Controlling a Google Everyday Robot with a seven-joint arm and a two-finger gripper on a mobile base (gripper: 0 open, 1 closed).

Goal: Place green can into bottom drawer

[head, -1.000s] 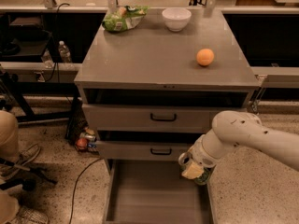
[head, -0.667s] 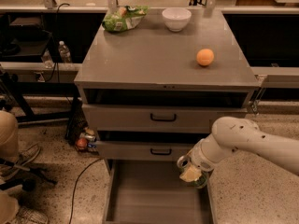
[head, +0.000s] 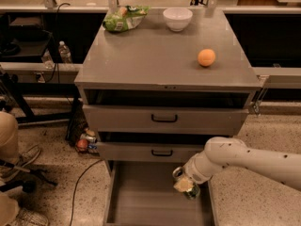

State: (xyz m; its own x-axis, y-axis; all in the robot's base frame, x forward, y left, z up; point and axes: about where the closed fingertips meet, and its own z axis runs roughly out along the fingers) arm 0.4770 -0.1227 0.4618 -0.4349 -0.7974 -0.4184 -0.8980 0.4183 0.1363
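The bottom drawer (head: pixel 141 201) is pulled out below the cabinet, a wide grey flat-floored tray. My gripper (head: pixel 184 182) hangs over the drawer's right side at the end of the white arm that comes in from the right. It is shut on the green can (head: pixel 189 189), whose green side and pale top show under the fingers. The can sits low over the drawer floor, close to the right wall. I cannot tell whether it touches the floor.
The two upper grey drawers (head: pixel 164 118) with black handles stand slightly open. On the cabinet top lie an orange fruit (head: pixel 206 57), a white bowl (head: pixel 178 18) and a green snack bag (head: pixel 123 18). Cans (head: pixel 86 141) and cables lie on the floor at the left.
The gripper with the can has shifted slightly left and lower into the bottom drawer. Nothing else has moved.
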